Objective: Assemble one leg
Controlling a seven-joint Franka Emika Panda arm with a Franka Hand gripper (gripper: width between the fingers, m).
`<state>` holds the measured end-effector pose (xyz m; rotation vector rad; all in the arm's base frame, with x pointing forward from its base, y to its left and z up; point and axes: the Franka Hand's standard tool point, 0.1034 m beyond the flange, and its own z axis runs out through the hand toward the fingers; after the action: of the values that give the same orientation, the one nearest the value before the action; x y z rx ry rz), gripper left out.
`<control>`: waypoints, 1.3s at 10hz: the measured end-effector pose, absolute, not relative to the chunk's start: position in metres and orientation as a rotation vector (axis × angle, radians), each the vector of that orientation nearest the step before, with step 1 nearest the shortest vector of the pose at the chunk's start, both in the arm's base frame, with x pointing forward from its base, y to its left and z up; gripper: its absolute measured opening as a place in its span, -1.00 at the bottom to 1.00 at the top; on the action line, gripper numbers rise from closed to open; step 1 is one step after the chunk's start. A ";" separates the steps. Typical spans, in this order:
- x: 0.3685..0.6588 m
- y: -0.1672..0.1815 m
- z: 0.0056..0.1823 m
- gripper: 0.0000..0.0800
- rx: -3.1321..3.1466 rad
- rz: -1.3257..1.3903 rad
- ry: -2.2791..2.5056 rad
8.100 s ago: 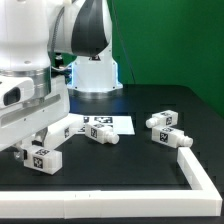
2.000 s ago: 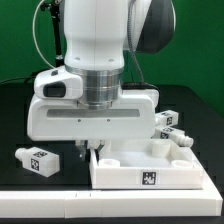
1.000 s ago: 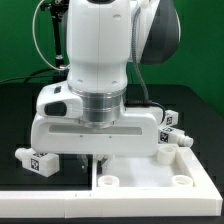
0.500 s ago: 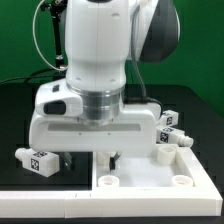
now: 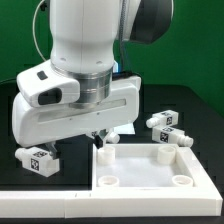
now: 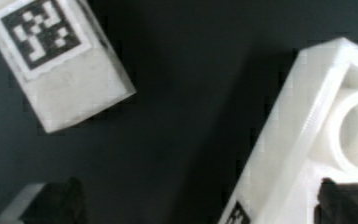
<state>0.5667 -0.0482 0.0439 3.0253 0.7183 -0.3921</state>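
Note:
In the exterior view a large white square panel [image 5: 140,168] with a raised rim and corner holes lies at the front right. One leg [image 5: 38,158], a stubby white peg with a tag, lies to the exterior view's left of the panel. Two more legs [image 5: 165,123] [image 5: 172,139] lie behind the panel's far right corner. My gripper [image 5: 99,138] hangs over the panel's far left corner. In the wrist view the gripper [image 6: 202,205] is open and empty, with dark fingertips [image 6: 51,205] on either side of the panel's rim [image 6: 309,120]. The tagged leg [image 6: 60,65] lies beside it.
The arm's big white body [image 5: 80,70] fills the middle of the exterior view and hides the table behind it. A white rail [image 5: 45,191] runs along the front edge of the black table. A green wall stands behind.
The gripper brought the panel to the front right corner. In the last half second the hand has risen, turned and moved to the left. The panel stays put.

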 end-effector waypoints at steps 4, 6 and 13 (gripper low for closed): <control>0.570 -0.082 0.050 0.62 2.826 -0.460 1.189; 0.571 -0.083 0.044 0.62 2.797 -0.436 1.217; 0.542 -0.089 0.039 0.62 2.590 -0.903 1.142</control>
<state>0.5420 -0.0894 0.0387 2.5900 1.1417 -0.9032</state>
